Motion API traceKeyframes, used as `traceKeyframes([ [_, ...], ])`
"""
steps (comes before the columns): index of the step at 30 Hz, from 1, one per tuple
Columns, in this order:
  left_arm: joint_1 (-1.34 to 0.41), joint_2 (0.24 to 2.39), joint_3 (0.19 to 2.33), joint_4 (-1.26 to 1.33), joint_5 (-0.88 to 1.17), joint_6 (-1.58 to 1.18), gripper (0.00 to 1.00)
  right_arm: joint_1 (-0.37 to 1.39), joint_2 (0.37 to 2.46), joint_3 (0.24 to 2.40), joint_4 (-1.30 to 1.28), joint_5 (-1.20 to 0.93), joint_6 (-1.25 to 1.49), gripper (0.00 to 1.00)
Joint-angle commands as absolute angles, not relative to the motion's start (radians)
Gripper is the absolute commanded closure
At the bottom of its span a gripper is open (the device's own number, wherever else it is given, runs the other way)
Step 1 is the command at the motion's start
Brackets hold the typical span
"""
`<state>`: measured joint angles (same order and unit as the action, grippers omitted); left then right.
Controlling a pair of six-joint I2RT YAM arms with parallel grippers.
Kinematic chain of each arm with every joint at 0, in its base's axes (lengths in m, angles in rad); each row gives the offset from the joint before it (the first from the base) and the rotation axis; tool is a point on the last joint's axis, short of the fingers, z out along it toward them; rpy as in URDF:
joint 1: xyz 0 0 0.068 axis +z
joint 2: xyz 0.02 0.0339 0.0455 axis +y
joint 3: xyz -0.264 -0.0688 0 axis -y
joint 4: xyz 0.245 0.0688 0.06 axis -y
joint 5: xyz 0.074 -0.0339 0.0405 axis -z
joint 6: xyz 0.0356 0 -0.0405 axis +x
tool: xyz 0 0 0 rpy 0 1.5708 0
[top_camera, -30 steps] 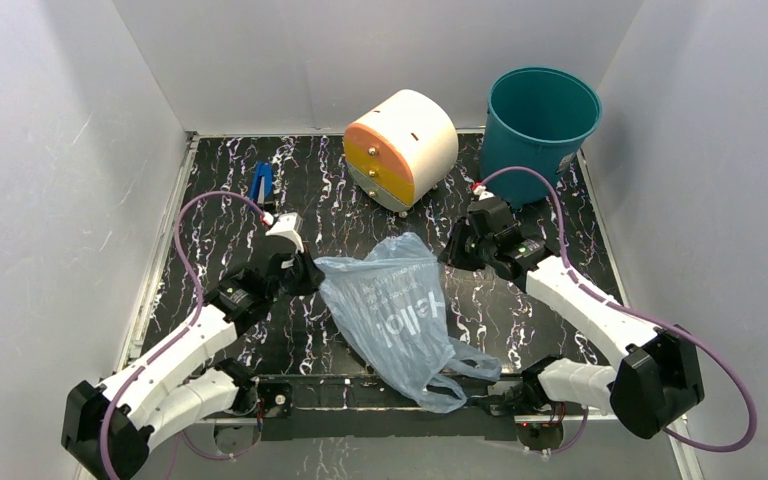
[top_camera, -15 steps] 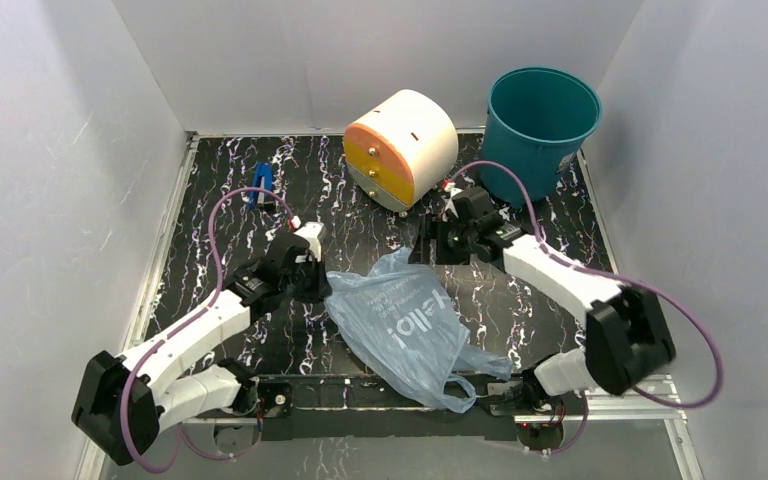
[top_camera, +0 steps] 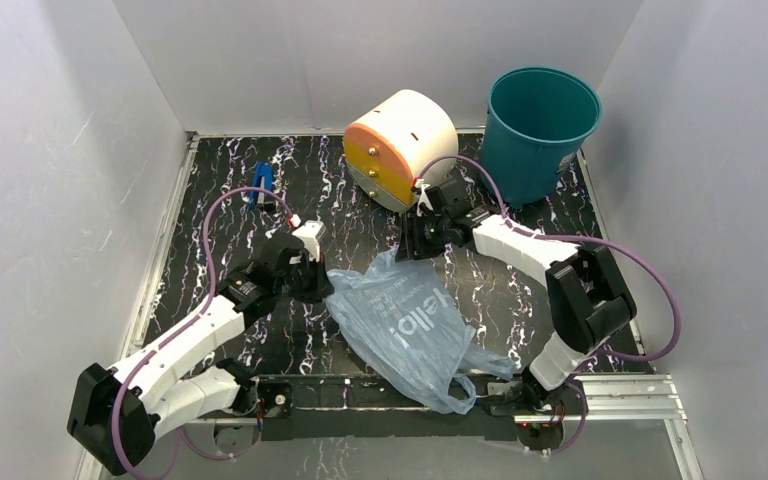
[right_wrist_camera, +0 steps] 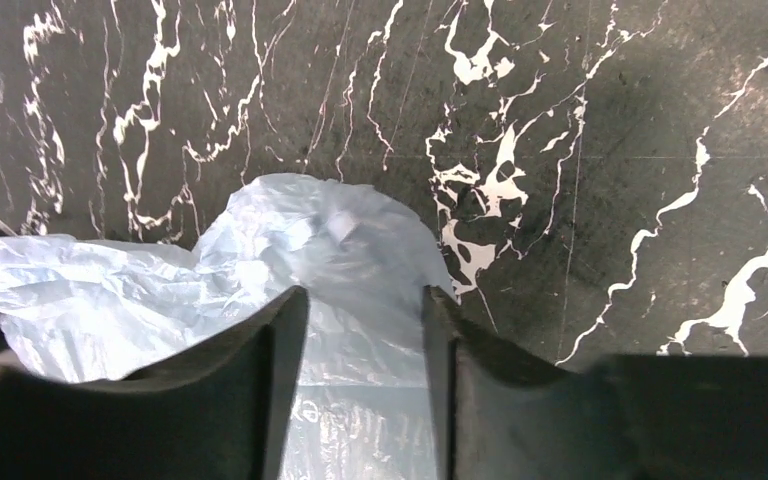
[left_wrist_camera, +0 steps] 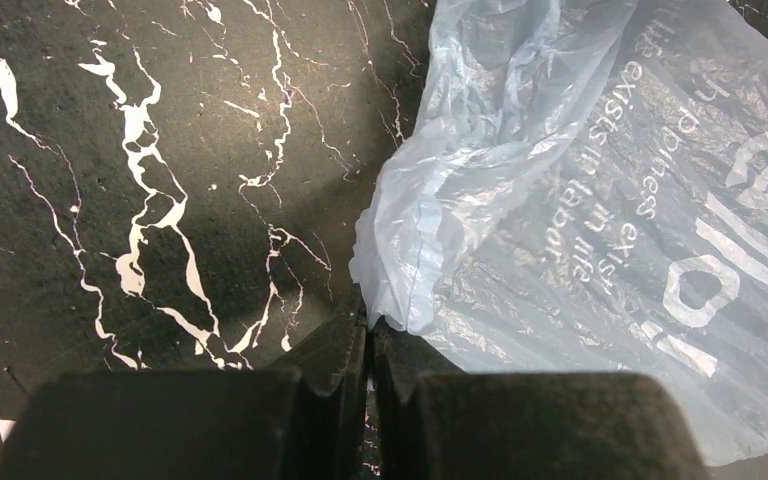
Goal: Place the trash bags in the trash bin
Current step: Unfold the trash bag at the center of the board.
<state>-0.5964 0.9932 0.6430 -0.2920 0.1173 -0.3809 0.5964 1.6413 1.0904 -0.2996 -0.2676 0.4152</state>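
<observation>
Trash bag point(top_camera: 400, 315) lies on the table point(top_camera: 220, 200), not binned; my left tool point(left_wrist_camera: 370, 332) pinches its edge, right tool point(right_wrist_camera: 363, 297) open astride it.

Spread fingers point(right_wrist_camera: 272, 390) straddling crumpled blue bag point(right_wrist_camera: 330, 240), black marble table point(right_wrist_camera: 610, 150)

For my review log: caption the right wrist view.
Open right hand over a crumpled peak of the trash bag.

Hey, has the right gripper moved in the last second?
Yes. The right gripper shifted left, from near the teal-green plastic bin to in front of the cream-and-orange cylindrical drum.
</observation>
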Motion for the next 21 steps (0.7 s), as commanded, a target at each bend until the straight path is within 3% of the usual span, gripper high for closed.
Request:
traceKeyframes([
  [1, -0.592, 0.966, 0.634, -0.288, 0.124, -0.368, 1.0, 0.596, 1.625, 1.097, -0.248, -0.228, 0.443, 0.53],
  [5, -0.592, 0.946, 0.632, -0.296, 0.093, -0.378, 1.0, 0.588, 1.568, 1.086, -0.248, -0.075, 0.501, 0.64],
  [7, -0.592, 0.926, 0.634, -0.311, 0.037, -0.397, 1.0, 0.575, 1.528, 1.081, -0.253, 0.006, 0.535, 0.79],
  [10, -0.592, 0.882, 0.626, -0.311, -0.049, -0.421, 1.0, 0.529, 1.469, 1.046, -0.229, 0.028, 0.57, 0.93],
  [16, -0.592, 0.872, 0.636, -0.313, -0.079, -0.419, 1.0, 0.49, 1.401, 1.008, -0.224, 0.026, 0.586, 1.0],
  [21, -0.591, 0.937, 0.684, -0.336, -0.165, -0.444, 0.84, 0.467, 1.391, 1.015, -0.277, 0.149, 0.604, 0.99],
])
